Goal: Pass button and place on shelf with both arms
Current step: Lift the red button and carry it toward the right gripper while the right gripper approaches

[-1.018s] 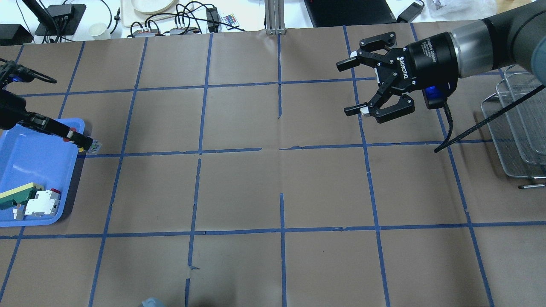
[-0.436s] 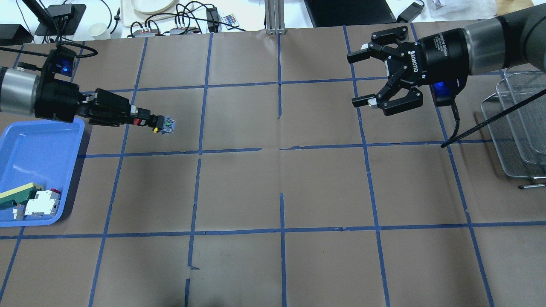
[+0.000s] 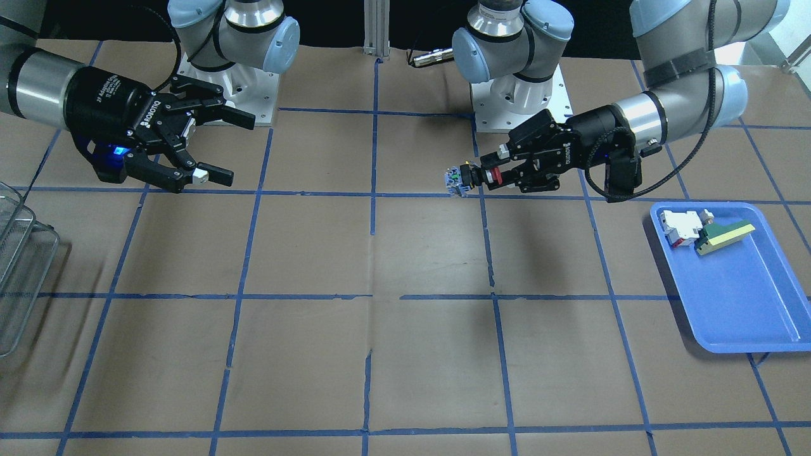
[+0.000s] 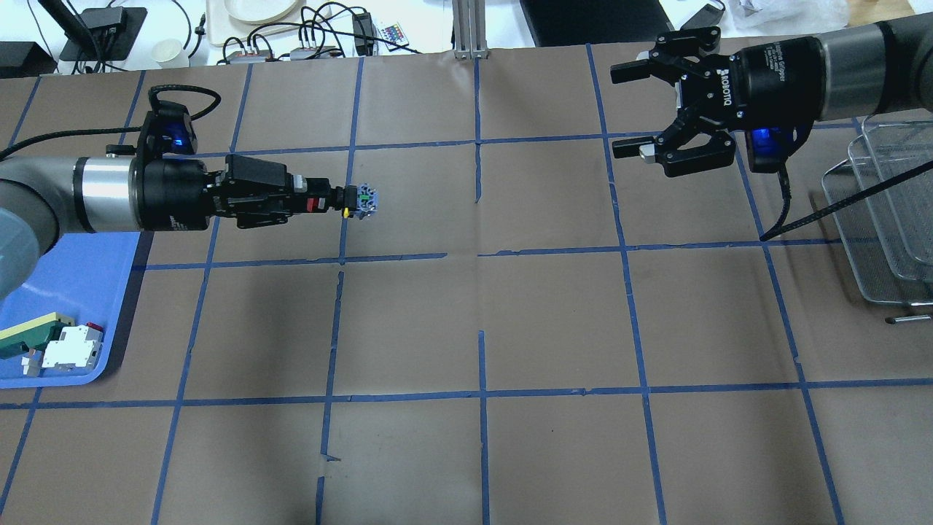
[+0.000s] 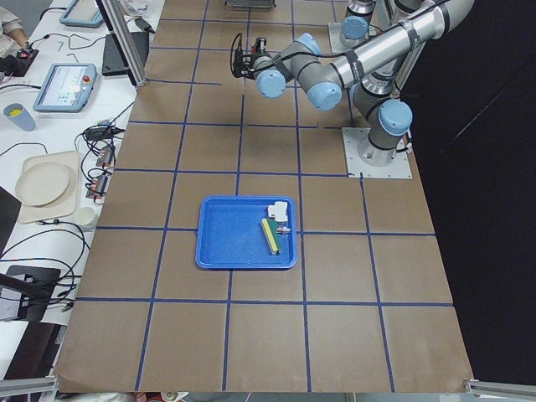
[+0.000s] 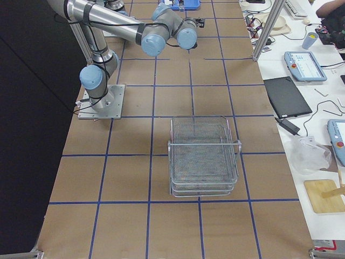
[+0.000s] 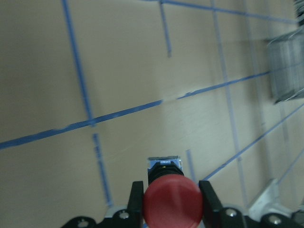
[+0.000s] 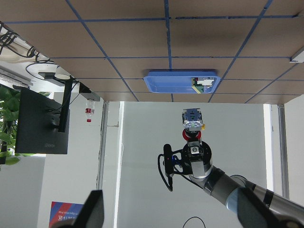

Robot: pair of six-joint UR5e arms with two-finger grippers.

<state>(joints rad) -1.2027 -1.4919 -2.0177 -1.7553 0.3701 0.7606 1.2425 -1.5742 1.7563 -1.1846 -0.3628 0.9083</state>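
Note:
My left gripper point(image 4: 329, 201) is shut on the button point(image 4: 357, 200), held level above the table's left-centre. Its red cap sits between the fingers and its body end points right. The left wrist view shows the red cap point(image 7: 172, 203) clamped between both fingers. The front view shows the button point(image 3: 461, 178) at the left gripper point(image 3: 489, 177). My right gripper point(image 4: 618, 111) is open and empty, far right and further back, jaws facing left toward the button; it also shows in the front view point(image 3: 239, 147). The wire-mesh shelf point(image 4: 885, 226) stands at the right edge, behind the right gripper.
A blue tray point(image 4: 69, 281) lies at the left edge under the left arm. It holds a white-and-red switch block point(image 4: 71, 347) and a green-and-yellow flat piece point(image 4: 29, 332). Brown paper with blue tape lines covers the table between the grippers.
My left gripper has carried the button from over the blue tray rightward toward the table's middle. My right gripper has drifted right and back, staying open.

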